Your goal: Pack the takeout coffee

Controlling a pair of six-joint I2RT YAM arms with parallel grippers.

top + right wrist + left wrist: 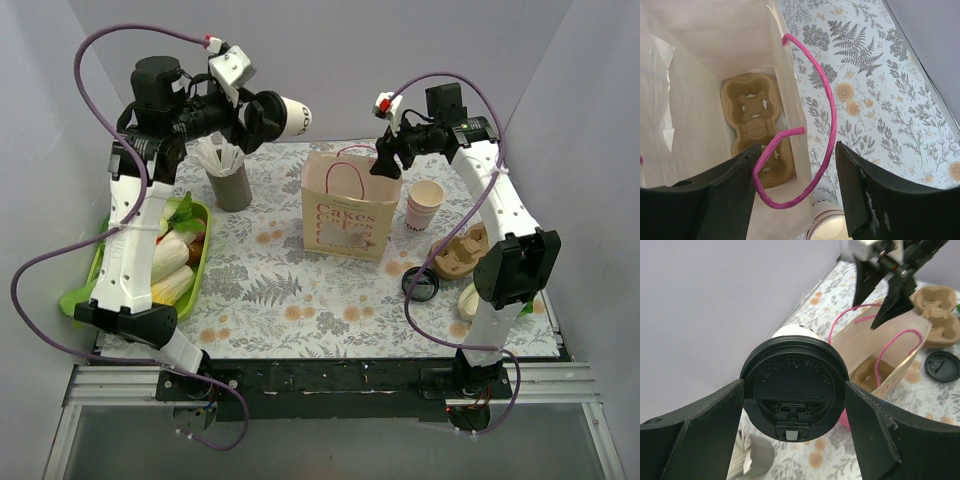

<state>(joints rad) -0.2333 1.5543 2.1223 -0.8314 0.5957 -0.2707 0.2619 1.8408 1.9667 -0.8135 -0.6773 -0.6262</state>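
so the left gripper (263, 120) clamps the takeout coffee (293, 115) sideways, up-left of the paper bag (345, 215), while the right gripper (799, 147) straddles its pink handle (830, 115) partly open

I had even, soft light from above; shadows on the surface (300, 310) lay faint. The overhead view was sharp. In both wrist views the near fingers (690, 435) looked dark and soft-edged; the paper bag's (715, 40) inside glowed pale.
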